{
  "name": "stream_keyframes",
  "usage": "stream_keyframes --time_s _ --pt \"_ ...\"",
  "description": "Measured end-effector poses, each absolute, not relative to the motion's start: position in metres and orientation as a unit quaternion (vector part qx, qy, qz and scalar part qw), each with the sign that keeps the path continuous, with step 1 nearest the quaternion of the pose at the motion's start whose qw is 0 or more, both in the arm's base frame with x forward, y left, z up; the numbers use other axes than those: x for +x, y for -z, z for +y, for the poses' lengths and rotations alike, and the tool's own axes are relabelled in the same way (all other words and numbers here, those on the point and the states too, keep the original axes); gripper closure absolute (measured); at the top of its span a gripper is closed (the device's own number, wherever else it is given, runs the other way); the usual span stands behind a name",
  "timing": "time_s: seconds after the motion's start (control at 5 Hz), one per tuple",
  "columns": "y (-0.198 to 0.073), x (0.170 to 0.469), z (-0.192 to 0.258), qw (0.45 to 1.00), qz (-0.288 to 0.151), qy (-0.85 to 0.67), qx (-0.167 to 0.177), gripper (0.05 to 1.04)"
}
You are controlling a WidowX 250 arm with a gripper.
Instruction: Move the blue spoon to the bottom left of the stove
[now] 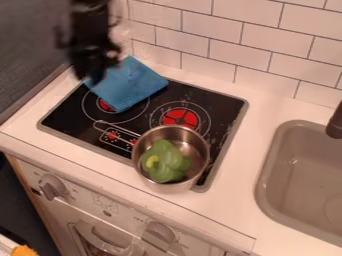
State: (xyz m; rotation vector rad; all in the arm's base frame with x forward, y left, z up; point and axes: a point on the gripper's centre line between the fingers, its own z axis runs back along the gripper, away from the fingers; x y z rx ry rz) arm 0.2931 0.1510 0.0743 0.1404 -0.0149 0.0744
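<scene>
Roughly at the stove's (pixel 224 120) back left corner, the black gripper (pixel 97 70) hung down over the blue cloth (pixel 127 85), blurred; could not tell whether it was apart, together or clamped on the cloth, nor whether the two touched. The blue item was a folded-looking cloth, lying over the stove's back left part, across some of the left red-centred ring and past the back edge. A metal pot (pixel 152 186) stood upright at the stove's front right, partly past its front edge, handle pointing left across the stovetop; a green pepper-like thing (pixel 163 162) sat inside. Right of the stove was a grey sink (pixel 304 172), a dark faucet (pixel 335 125) at its far side. Below the stove's front edge ran a panel with knobs, a left one (pixel 52 187) and a right one (pixel 159 234); small printed marks (pixel 105 202) between them, too small to read. White tiles (pixel 214 27) rose behind the stove.
</scene>
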Motion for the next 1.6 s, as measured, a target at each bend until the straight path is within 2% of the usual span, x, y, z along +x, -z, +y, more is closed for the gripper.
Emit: stream_keyframes --time_s 0.2,0.4,1.0,1.2,1.4,1.6 --pt "-0.060 0.267 0.178 0.997 0.005 -0.027 0.072 0.761" --pt "-0.052 0.254 0.190 0.997 0.005 -0.028 0.073 0.761" --pt "-0.009 0.233 0.190 0.996 0.059 -0.002 0.067 0.761" --pt "-0.008 0.232 0.190 0.996 0.060 0.000 0.067 0.685" --pt "-0.006 0.230 0.187 0.996 0.060 -0.006 0.065 0.377" --pt "-0.005 0.231 0.186 0.997 0.055 -0.007 0.062 0.112"
